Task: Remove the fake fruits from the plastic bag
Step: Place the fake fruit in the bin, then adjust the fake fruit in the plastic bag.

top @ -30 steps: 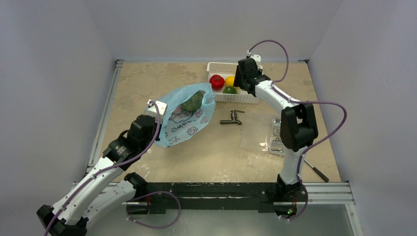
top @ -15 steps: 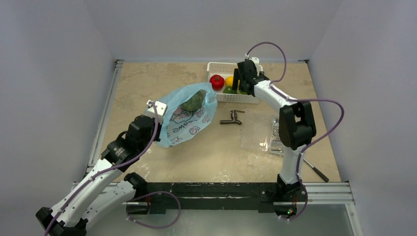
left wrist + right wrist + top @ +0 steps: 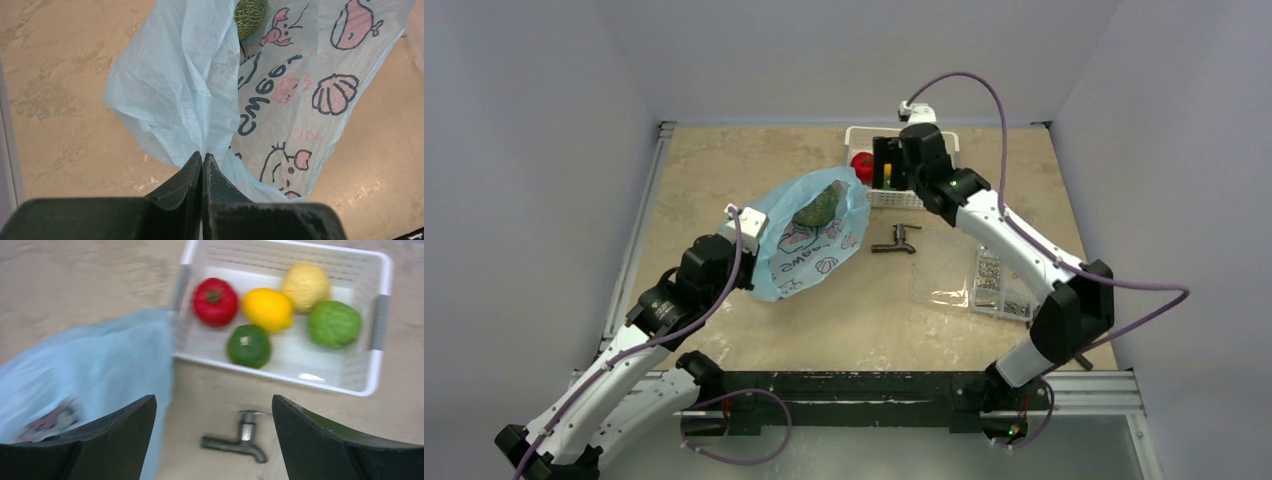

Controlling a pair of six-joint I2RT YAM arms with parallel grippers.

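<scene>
The plastic bag (image 3: 809, 240), pinched at its near-left side by the left gripper (image 3: 746, 222), blocks the middle-left of the table (image 3: 714, 165), and the dull-green bumpy ball (image 3: 817, 205) sits in its mouth, which faces the far edge. Near the far edge the white basket (image 3: 882, 199) stands just beside that mouth, with the right gripper (image 3: 885, 164) hovering over it, jaws wide apart. The tap part (image 3: 896, 240) and the clear box of metal parts (image 3: 984, 282) take up the strip toward the right edge; bare tabletop lies along the left edge, in the far-left corner and along the near edge.
</scene>
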